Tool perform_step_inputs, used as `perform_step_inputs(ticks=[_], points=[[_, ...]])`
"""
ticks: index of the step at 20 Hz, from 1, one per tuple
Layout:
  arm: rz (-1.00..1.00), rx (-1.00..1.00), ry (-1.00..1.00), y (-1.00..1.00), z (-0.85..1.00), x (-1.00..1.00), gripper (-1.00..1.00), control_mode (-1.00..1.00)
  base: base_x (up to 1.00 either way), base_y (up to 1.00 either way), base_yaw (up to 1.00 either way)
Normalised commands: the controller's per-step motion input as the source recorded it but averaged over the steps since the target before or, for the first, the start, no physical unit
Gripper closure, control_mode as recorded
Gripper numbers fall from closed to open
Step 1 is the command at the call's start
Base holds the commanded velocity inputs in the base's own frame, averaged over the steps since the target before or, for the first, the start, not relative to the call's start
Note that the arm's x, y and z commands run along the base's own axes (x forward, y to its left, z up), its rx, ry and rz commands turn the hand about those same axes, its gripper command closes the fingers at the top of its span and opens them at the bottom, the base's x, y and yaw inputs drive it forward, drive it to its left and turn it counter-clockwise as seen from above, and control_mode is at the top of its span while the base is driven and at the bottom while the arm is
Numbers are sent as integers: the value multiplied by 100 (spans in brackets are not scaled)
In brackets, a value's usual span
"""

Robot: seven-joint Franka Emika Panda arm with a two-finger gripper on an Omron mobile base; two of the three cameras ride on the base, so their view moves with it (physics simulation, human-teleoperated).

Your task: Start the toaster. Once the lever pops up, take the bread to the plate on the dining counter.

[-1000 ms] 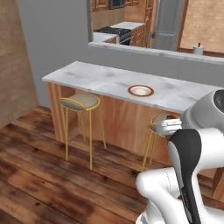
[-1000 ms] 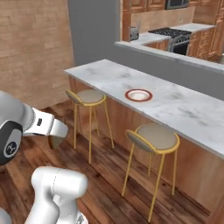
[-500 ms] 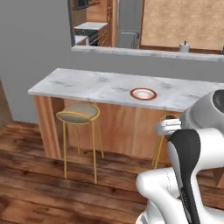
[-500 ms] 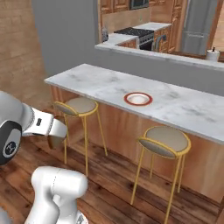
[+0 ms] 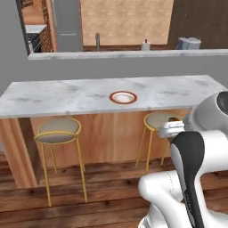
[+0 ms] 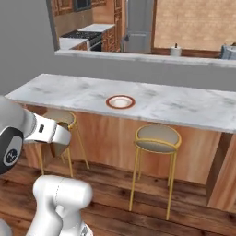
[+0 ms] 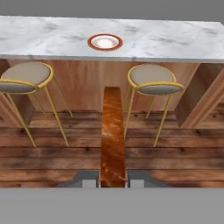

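Fingers [image 7: 113, 183] are clenched on the bread [image 7: 113, 135], seen edge-on, while the plate [image 7: 105, 42] on the surface [image 7: 183, 39], now faced squarely at twelve o'clock after the base's swing, is brought nearer for delivery.

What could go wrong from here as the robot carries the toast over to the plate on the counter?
1. The claw pinches the toast by one edge, with most of the slice sticking out past the fingers, so it may slip or swing while moving.
2. Two stools stand right under the counter, so the arm or base could bump one on approach.
3. The plate is small, so the toast could land partly on its rim.
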Motion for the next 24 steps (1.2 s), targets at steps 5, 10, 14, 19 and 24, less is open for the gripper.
perform_step_inputs(ticks=[5,10,14,19,24], points=[[0,0,0,0,0,0,100,100,32,29,-48],[0,0,0,0,0,0,100,100,47,10,-24],[0,0,0,0,0,0,100,100,61,6,-4],[0,0,0,0,0,0,100,100,53,0,8],[0,0,0,0,0,0,100,100,46,-3,17]])
